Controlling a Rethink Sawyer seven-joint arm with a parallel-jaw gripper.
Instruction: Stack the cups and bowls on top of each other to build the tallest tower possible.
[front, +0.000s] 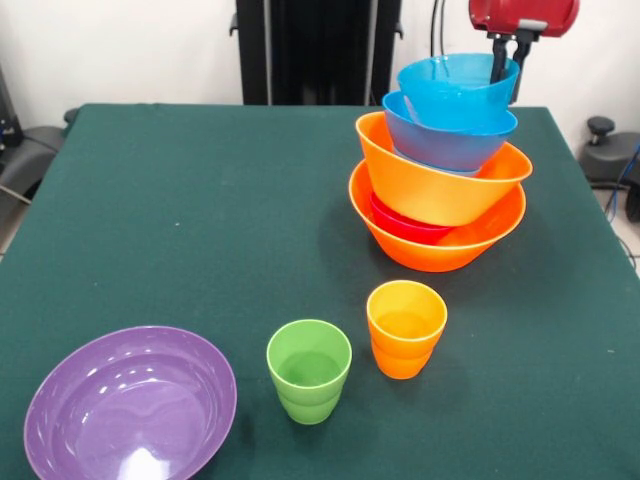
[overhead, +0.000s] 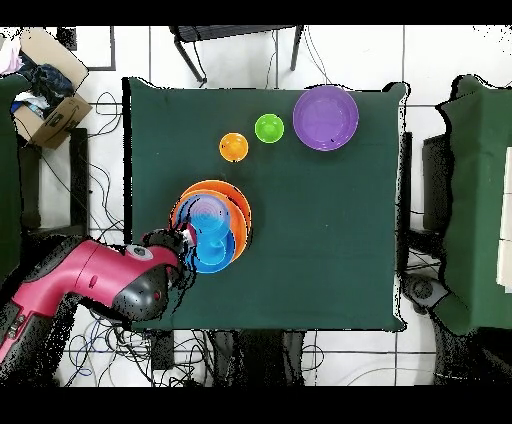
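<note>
- Green felt tabletop (front: 200, 200) carries the tower (front: 440, 190) right under the gripper (front: 507, 62); its bowls sit tilted, so a nudge could topple it.
- One gripper finger dips into the top blue bowl (front: 458, 90), the other is outside; they pinch its rim.
- Green cup (front: 309, 370), orange cup (front: 405, 327) and purple bowl (front: 130, 405) stand well away, unstacked.

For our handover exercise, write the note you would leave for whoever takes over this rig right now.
End effector: at the top blue bowl's rim; shut on it.
Tower: large orange bowl as base, red bowl, second orange bowl, blue bowl, top blue bowl. It leans.
Loose on the table: purple bowl, green cup, orange cup.
Done: five bowls stacked.
Left: add the purple bowl and both cups.
</note>
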